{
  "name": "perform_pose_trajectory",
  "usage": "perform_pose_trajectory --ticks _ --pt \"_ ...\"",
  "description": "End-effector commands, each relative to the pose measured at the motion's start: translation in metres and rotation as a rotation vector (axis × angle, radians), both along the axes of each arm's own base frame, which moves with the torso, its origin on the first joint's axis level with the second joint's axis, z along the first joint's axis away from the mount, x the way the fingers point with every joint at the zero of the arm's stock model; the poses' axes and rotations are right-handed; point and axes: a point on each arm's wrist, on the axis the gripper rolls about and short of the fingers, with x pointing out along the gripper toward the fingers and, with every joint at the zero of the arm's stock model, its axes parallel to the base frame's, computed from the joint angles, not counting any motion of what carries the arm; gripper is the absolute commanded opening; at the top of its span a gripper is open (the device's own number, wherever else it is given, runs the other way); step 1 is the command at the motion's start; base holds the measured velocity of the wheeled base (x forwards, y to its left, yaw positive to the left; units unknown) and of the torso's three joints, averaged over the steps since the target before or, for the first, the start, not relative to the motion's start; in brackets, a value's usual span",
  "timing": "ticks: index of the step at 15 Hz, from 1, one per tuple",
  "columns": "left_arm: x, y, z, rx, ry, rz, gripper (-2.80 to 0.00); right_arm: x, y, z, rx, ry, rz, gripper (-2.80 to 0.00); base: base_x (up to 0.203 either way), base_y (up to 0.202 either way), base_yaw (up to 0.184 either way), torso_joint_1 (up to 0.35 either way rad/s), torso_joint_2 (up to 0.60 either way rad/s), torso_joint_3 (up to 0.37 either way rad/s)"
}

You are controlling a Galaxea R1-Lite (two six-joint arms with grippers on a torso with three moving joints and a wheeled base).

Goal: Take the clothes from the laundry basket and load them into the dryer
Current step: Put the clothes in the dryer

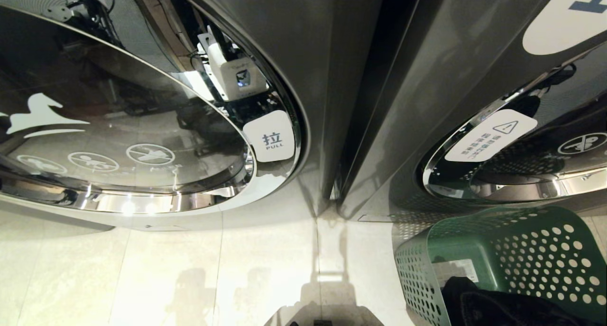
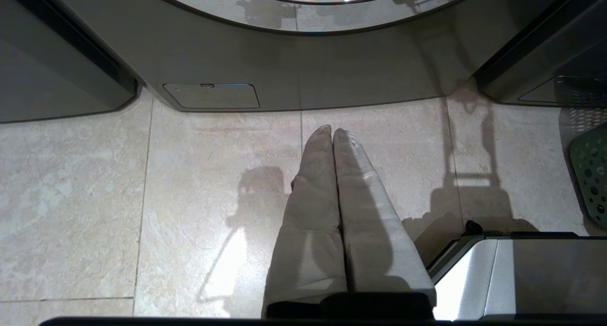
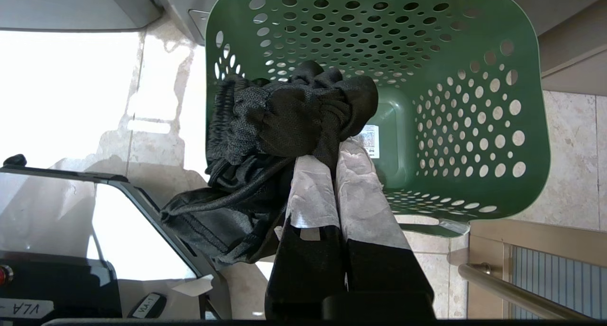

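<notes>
My right gripper (image 3: 334,148) is shut on a black mesh garment (image 3: 284,122), held bunched above the left rim of the green perforated laundry basket (image 3: 474,103). The garment hangs over the rim toward my base. The part of the basket floor that shows holds only a white label. In the head view the basket (image 1: 521,250) stands at the lower right with the black cloth (image 1: 493,307) at its near edge. Two grey front-loading machines face me; I cannot tell which is the dryer. The left one has a round glass door (image 1: 118,141). My left gripper (image 2: 332,129) hangs shut and empty over the floor.
A white PULL tag (image 1: 271,137) marks the left door's right edge. The right machine's door (image 1: 521,165) stands just behind the basket. Pale floor tiles (image 1: 189,269) lie before the left machine. My base (image 3: 71,212) sits close beside the basket. A metal rail (image 3: 512,288) runs nearby.
</notes>
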Motion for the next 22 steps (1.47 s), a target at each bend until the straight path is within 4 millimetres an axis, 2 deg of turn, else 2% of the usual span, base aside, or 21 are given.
perform_pose_trajectory --ticks 1,22 --pt "0.0000 0.0000 -0.0001 -0.001 0.000 0.000 -2.80 0.0003 -0.0001 -0.0014 0.002 0.014 -0.003 -2.80 0.000 0.000 0.000 0.000 0.00 0.000" --pt "0.0000 0.0000 0.0000 -0.001 -0.001 0.001 -2.80 0.0002 -0.0001 -0.0015 0.005 0.012 -0.004 -2.80 0.000 0.000 0.000 0.000 0.00 0.000"
